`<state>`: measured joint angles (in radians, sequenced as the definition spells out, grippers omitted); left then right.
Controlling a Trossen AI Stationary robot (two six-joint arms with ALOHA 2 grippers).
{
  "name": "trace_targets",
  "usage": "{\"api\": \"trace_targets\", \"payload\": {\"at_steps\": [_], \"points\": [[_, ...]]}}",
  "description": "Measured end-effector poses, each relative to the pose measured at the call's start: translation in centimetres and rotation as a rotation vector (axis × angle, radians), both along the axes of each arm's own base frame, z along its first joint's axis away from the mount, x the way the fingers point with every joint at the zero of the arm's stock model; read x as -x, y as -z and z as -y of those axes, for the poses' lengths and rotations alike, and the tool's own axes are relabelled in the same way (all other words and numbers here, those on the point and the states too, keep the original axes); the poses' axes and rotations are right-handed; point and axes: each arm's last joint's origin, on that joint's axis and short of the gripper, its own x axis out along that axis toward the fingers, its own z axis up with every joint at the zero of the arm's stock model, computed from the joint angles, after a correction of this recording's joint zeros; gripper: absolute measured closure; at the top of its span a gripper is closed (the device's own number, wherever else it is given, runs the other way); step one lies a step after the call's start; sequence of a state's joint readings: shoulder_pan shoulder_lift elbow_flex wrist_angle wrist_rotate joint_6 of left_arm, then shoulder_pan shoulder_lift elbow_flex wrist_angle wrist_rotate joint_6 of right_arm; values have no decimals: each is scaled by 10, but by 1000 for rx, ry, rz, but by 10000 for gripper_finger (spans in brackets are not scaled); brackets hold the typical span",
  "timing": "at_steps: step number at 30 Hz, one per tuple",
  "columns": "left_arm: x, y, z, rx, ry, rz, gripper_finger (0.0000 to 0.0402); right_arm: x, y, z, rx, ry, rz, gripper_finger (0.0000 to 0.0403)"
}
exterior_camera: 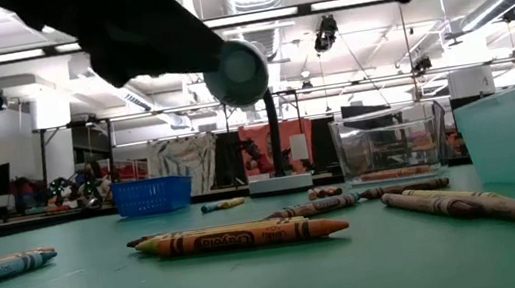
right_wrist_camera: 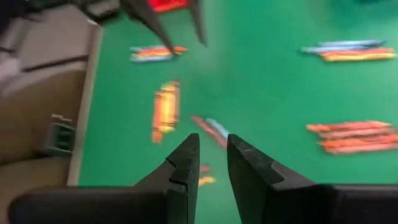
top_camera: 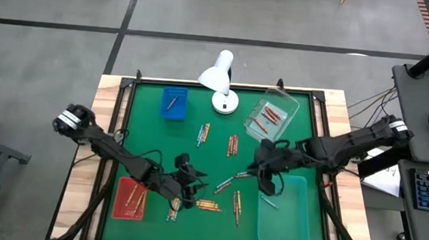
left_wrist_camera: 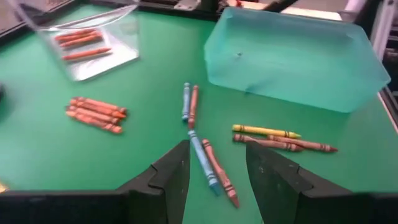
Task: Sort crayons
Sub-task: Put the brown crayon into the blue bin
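High view, trays: four — blue tray (top_camera: 174,103) with one crayon, clear tray (top_camera: 272,116) with about three red ones, red tray (top_camera: 129,199) with about two, teal tray (top_camera: 285,210) with one.
High view, loose crayons (top_camera: 232,145): scattered in small clusters mid-mat; exact count unclear.
High view, grippers: left gripper (top_camera: 187,183) over the near clusters; right gripper (top_camera: 260,168) beside the teal tray; white lamp (top_camera: 219,79) at the far edge.
Low view: roughly nine crayons, arms cut off at top.
Left wrist view: fingers apart, empty, above a blue and orange pair (left_wrist_camera: 208,163); about eleven loose crayons.
Right wrist view: fingers slightly parted, nothing between them; crayons below blurred.
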<state>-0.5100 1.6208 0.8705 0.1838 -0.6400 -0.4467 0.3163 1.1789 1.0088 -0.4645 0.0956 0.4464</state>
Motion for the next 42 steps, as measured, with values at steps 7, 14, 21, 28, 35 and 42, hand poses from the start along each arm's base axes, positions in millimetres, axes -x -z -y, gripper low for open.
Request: {"api": "trace_targets", "payload": {"at_steps": [7, 14, 21, 28, 35, 42], "points": [[-10, 13, 16, -6, 38, -9, 262, -1, 3, -30, -78, -49, 32, 339], [-21, 15, 41, -86, 142, -35, 262, -7, 10, -49, -121, -87, 40, 339], [-16, 11, 57, -144, 240, -73, 262, -5, 20, -64, -149, -153, -25, 339], [-9, 22, 56, -141, 257, -110, 262, -4, 24, -68, -137, -166, -48, 339], [-7, 28, 51, -167, 257, -129, 262, -7, 30, -69, -96, -170, -53, 339], [-1, 41, 43, -192, 248, -171, 262, -13, 36, -67, 68, -167, -6, 339]]}}
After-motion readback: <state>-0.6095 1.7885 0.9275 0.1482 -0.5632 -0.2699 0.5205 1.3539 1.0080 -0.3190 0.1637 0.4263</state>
